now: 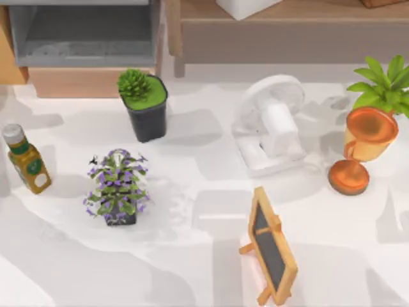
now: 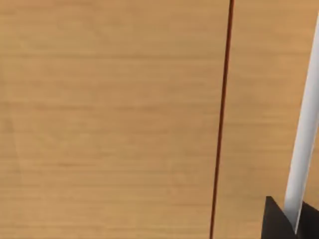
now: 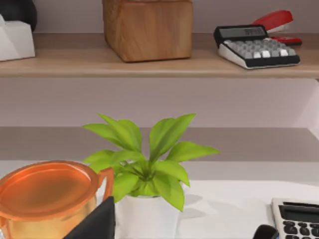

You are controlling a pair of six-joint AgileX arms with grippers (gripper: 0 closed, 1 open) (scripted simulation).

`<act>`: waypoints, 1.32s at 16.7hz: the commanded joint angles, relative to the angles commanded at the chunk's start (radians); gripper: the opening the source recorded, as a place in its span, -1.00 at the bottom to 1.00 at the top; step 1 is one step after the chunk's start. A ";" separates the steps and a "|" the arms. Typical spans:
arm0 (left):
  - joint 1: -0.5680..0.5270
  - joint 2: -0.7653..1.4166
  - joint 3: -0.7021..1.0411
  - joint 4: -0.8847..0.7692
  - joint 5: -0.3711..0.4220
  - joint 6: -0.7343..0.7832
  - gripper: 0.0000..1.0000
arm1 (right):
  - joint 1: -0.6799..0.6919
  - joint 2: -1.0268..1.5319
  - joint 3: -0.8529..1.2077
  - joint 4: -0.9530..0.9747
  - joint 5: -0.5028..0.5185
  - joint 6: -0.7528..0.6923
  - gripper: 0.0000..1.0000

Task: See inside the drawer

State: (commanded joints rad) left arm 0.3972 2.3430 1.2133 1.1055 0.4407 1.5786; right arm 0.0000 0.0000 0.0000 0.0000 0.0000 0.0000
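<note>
The drawer (image 1: 89,82) stands open at the table's back left, and its grey floor and walls show beside its tan front, swung open to the left. In the left wrist view a tan wooden surface (image 2: 109,119) sits very close, crossed by a thin dark line and a white bar (image 2: 304,144). A black part of my left gripper (image 2: 281,221) shows at that picture's edge. My right gripper (image 3: 179,231) is open, its two black fingertips (image 3: 97,224) wide apart, low over the table's right side by an orange goblet (image 3: 47,196) and a leafy plant (image 3: 147,159).
On the table stand a black pot with a green succulent (image 1: 144,102), a purple flower pot (image 1: 117,188), a bottle (image 1: 25,160), a white fan (image 1: 268,125), a small chalkboard easel (image 1: 271,246), the orange goblet (image 1: 361,150) and the leafy plant (image 1: 383,86). A wooden shelf unit (image 1: 287,25) runs along the back right.
</note>
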 joint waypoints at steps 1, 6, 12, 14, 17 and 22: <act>0.001 -0.003 -0.003 0.003 0.001 0.000 -1.00 | 0.000 0.000 0.000 0.000 0.000 0.000 1.00; 0.038 -0.071 -0.157 0.079 0.038 -0.001 -1.00 | 0.000 0.000 0.000 0.000 0.000 0.000 1.00; 0.071 -0.127 -0.277 0.148 0.069 0.003 -1.00 | 0.000 0.000 0.000 0.000 0.000 0.000 1.00; 0.068 -0.120 -0.273 0.144 0.067 0.003 -1.00 | 0.000 0.000 0.000 0.000 0.000 0.000 1.00; 0.092 -0.144 -0.314 0.173 0.087 0.004 -1.00 | 0.000 0.000 0.000 0.000 0.000 0.000 1.00; 0.141 -0.200 -0.482 0.248 0.135 0.008 -1.00 | 0.000 0.000 0.000 0.000 0.000 0.000 1.00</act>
State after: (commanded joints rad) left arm 0.5383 2.1427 0.7315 1.3535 0.5755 1.5861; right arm 0.0000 0.0000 0.0000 0.0000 0.0000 0.0000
